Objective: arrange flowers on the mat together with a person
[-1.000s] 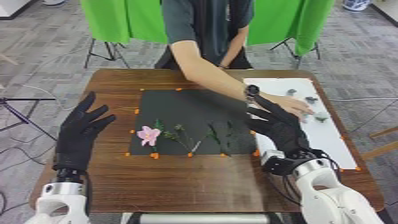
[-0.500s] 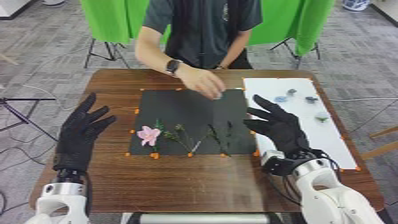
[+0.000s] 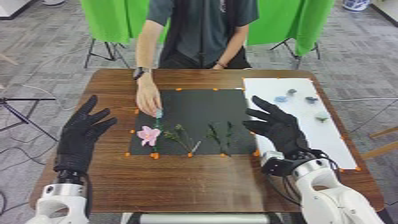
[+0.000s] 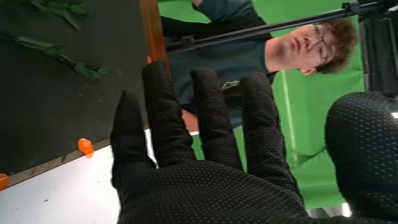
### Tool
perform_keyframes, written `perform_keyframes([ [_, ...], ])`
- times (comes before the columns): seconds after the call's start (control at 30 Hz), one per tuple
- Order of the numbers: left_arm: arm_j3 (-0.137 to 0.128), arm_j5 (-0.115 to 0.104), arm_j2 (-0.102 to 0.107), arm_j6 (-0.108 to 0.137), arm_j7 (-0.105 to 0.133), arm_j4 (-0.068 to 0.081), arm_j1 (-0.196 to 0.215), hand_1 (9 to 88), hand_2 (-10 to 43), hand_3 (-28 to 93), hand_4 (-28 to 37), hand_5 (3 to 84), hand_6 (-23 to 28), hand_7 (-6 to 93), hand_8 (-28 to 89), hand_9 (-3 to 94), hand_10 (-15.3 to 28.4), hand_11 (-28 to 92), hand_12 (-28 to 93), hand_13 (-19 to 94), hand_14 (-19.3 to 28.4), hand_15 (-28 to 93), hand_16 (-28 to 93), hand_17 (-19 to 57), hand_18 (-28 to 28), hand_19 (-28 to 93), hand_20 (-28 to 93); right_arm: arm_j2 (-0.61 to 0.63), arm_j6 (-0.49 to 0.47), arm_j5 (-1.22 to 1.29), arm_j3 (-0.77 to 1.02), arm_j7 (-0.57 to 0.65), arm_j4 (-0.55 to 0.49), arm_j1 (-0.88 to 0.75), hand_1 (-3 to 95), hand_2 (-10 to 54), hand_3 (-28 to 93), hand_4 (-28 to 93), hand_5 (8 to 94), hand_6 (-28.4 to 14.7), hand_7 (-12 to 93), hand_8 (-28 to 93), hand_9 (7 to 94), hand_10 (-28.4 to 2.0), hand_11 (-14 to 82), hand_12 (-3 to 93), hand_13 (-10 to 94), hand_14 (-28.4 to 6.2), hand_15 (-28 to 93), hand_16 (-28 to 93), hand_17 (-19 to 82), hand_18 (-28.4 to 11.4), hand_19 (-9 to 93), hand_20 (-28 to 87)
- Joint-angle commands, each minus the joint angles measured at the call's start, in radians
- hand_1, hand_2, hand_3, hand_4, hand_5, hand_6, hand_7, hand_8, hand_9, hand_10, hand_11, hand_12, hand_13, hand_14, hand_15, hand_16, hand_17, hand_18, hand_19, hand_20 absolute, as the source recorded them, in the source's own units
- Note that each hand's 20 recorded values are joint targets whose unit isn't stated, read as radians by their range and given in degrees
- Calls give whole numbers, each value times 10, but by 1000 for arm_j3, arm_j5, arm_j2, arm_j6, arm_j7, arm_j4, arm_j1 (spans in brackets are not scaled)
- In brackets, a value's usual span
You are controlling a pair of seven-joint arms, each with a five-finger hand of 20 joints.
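Observation:
My left hand (image 3: 78, 137) is open above the table, left of the black mat (image 3: 200, 102). My right hand (image 3: 280, 129) is open over the seam between mat and white sheet; in the right wrist view the right hand (image 4: 209, 185) has straight fingers and holds nothing. A person's hand (image 3: 148, 100) holds a small blue flower (image 3: 159, 113) at the mat's upper left, just above the pink flower (image 3: 148, 134). Green stems (image 3: 182, 137) and more stems (image 3: 227, 137) lie on the mat; leafy stems (image 4: 67, 55) show in the right wrist view.
On the white sheet (image 3: 302, 110) at the right lie a blue flower (image 3: 281, 99), two dark grey flower heads (image 3: 311, 100) and a pale one with green (image 3: 322, 117). Orange tape bits (image 3: 155, 155) edge the mat. The person sits at the table's far side.
The person's hand has moved from the white sheet across the mat to its left side, carrying the blue flower to just above the pink one. Both my hands have stayed in place.

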Motion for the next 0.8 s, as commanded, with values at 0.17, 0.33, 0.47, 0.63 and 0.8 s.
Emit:
perform_keyframes([
  [0.17, -2, 4, -10, -4, -12, -1, 10, 227, 49, 795, -283, 340, 29, 98, -92, 369, 168, 198, 83, 300, 260, 423, -66, -78, 243, 496, 167, 2, 1, -8, -6, 0, -2, 1, 111, 143, 789, -283, 389, 47, 135, -127, 437, -117, 68, 132, 337, -190, 276, 143, -7, -210, 454, 168],
  [0.33, 3, -3, -2, 2, 2, -2, 12, 228, 48, 797, -283, 341, 30, 99, -92, 369, 169, 199, 84, 300, 260, 424, -66, -77, 243, 496, 167, 12, 11, -24, 3, -5, -4, 10, 123, 133, 793, -282, 390, 47, 138, -128, 442, -118, 74, 135, 345, -192, 294, 147, -7, -212, 458, 171],
  [0.47, 1, -4, 2, 6, 9, -5, 15, 228, 48, 797, -283, 341, 30, 99, -93, 369, 168, 201, 84, 299, 260, 423, -67, -77, 243, 496, 167, 56, 89, -99, 12, 5, -11, 28, 142, 109, 802, -281, 394, 43, 143, -128, 473, -137, 121, 145, 371, -188, 341, 143, 7, -214, 476, 178],
  [0.63, 3, -10, 12, 13, 24, -8, 18, 228, 47, 798, -283, 341, 31, 99, -93, 369, 168, 201, 83, 299, 260, 424, -66, -78, 244, 497, 167, 142, 145, -187, 73, 60, -6, 56, 190, 55, 811, -268, 421, 30, 156, -131, 506, -163, 231, 159, 420, -177, 478, 126, 51, -234, 550, 217],
  [0.8, 8, -16, 19, 20, 30, -8, 15, 230, 48, 794, -283, 342, 30, 94, -90, 371, 169, 197, 83, 305, 262, 429, -64, -68, 252, 527, 184, 260, 213, -263, 137, 129, 8, 70, 216, 37, 807, -254, 437, 22, 164, -132, 525, -165, 328, 171, 462, -166, 578, 108, 90, -241, 597, 229],
])
